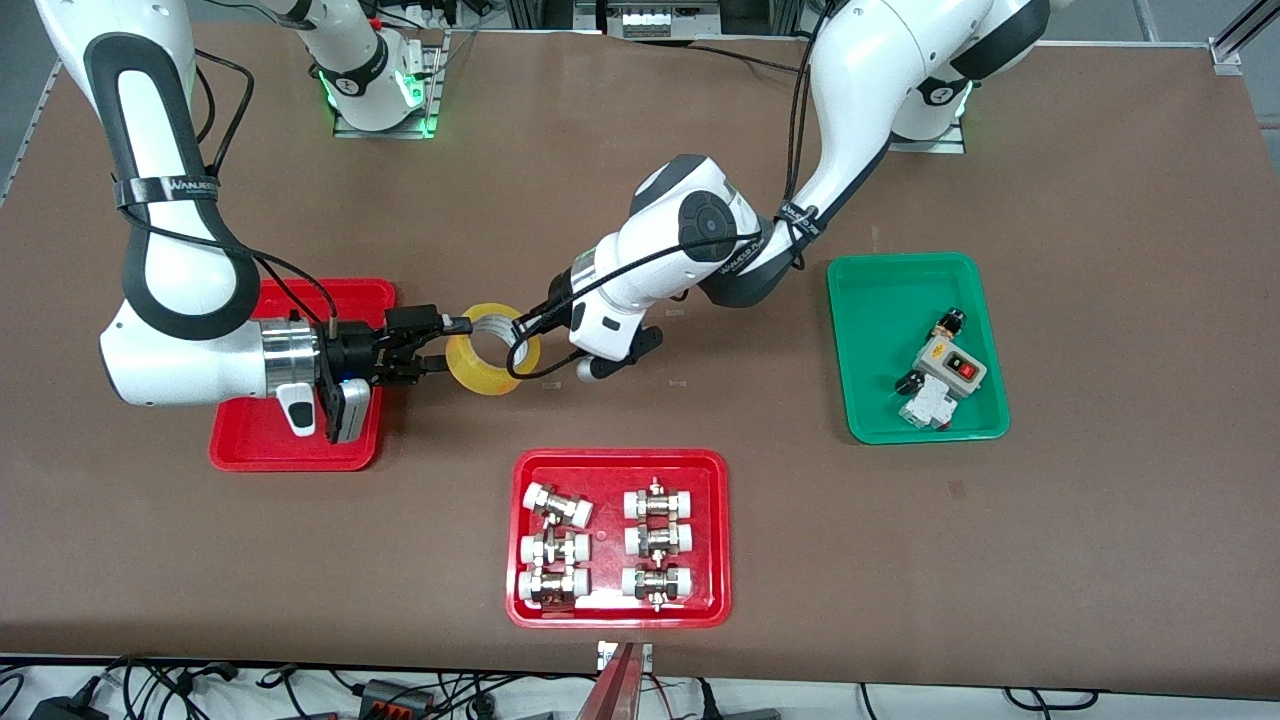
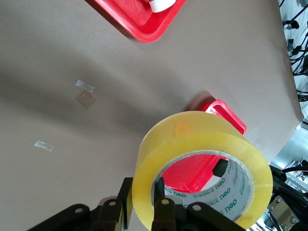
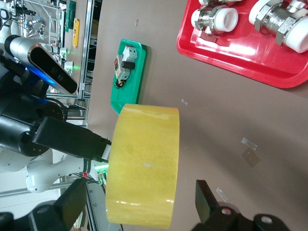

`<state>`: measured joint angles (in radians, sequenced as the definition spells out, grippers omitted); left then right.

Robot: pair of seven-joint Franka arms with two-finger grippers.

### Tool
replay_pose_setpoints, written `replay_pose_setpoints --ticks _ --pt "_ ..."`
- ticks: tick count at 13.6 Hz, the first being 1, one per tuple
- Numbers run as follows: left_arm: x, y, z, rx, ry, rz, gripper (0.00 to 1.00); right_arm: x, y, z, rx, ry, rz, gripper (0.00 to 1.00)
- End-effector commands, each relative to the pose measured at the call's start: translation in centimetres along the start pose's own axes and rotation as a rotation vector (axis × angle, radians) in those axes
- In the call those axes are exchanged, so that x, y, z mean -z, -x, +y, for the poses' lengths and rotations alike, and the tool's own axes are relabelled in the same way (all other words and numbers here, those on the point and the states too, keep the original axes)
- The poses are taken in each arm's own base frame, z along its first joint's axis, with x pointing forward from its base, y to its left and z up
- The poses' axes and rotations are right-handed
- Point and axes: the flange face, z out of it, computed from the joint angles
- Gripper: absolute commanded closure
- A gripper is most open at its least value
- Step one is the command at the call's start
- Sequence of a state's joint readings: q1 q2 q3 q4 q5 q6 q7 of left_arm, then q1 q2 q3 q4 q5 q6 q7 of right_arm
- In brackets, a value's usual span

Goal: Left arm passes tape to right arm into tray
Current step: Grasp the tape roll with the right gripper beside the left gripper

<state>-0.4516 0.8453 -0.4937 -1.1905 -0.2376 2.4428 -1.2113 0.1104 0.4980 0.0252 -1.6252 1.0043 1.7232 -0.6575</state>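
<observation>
The yellow tape (image 1: 466, 366) hangs tilted in the air over the bare table, beside the plain red tray (image 1: 262, 450). My left gripper (image 1: 523, 344) is shut on the roll's wall, one finger inside the core and one outside (image 2: 143, 199). My right gripper (image 1: 449, 345) is open, with a finger on each side of the roll's other edge and gaps showing between them and the tape (image 3: 144, 159). The right wrist hovers over the tray, hiding much of it. Through the tape (image 2: 202, 139) I see a corner of the tray (image 2: 226, 113).
A red tray of metal pipe fittings (image 1: 521, 545) lies nearer the front camera. A green tray (image 1: 880, 300) holding a switch box (image 1: 945, 372) sits toward the left arm's end. Small clear tape scraps (image 1: 680, 383) lie on the table.
</observation>
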Motion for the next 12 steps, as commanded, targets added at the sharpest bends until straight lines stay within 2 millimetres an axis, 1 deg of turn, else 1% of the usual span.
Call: replay_pose_setpoints --ticks 1,4,5,8,9,10,12 --pt "0.36 0.23 1.01 0.01 0.029 -0.005 1.0 0.46 -0.26 -0.03 0.02 -0.002 0.016 0.0" --pt "0.36 0.23 1.01 0.01 0.029 -0.005 1.0 0.37 -0.28 -0.09 0.025 -0.003 0.016 0.0" --pt "0.34 0.23 0.99 0.01 0.028 -0.005 1.0 0.37 -0.27 -0.08 0.026 -0.002 0.015 0.1" --pt "0.41 0.12 1.01 0.014 0.03 -0.005 1.0 0.09 -0.29 -0.26 0.026 -0.006 0.01 0.46" --pt "0.4 0.13 0.99 0.014 0.029 -0.005 1.0 0.06 -0.26 -0.29 0.026 -0.008 0.007 0.57" --pt "0.4 0.13 0.99 0.014 0.029 -0.005 1.0 0.13 -0.24 -0.26 0.025 -0.01 0.008 0.63" --pt "0.4 0.13 0.99 0.014 0.029 -0.005 1.0 0.29 -0.21 -0.16 0.024 -0.01 0.01 0.67"
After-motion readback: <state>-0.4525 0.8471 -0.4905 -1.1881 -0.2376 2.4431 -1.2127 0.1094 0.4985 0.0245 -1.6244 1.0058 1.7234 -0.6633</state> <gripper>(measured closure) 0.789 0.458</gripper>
